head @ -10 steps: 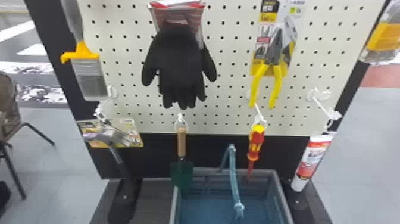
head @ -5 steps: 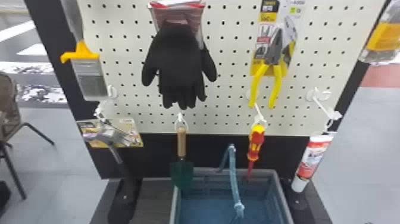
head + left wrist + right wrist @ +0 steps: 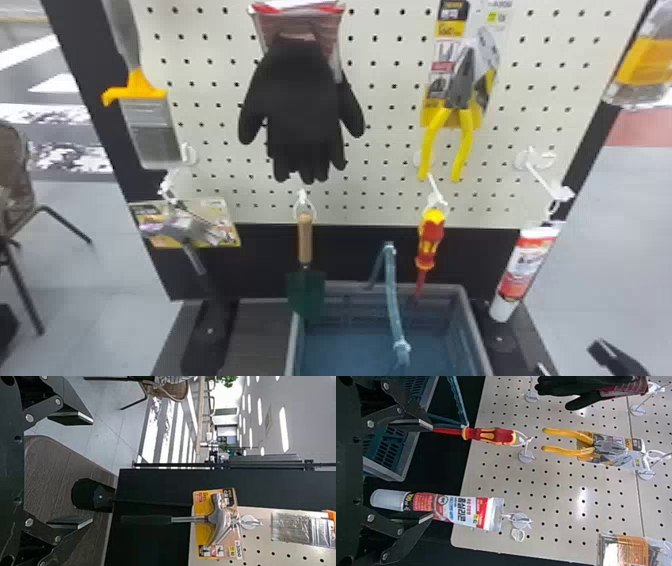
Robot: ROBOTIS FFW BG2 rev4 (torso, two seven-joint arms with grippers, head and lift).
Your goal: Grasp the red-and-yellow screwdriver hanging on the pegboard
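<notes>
Right gripper (image 3: 431, 472) spread, empty; had just come in at the head view's lower right corner. Approach seemed begun, grasp still to make. Left gripper (image 3: 92, 471) also spread, parked off the board's left edge. Screwdriver (image 3: 431, 240) hung from its hook (image 3: 437, 199) near the pegboard's (image 3: 380, 150) bottom edge, right of centre, handle below that edge. Handle up, tip down toward the bin's (image 3: 472, 330) far rim; long axis near vertical, slightly tilted.

1 screwdriver (image 3: 430, 240) below yellow-handled pliers (image 3: 459, 97)
</notes>
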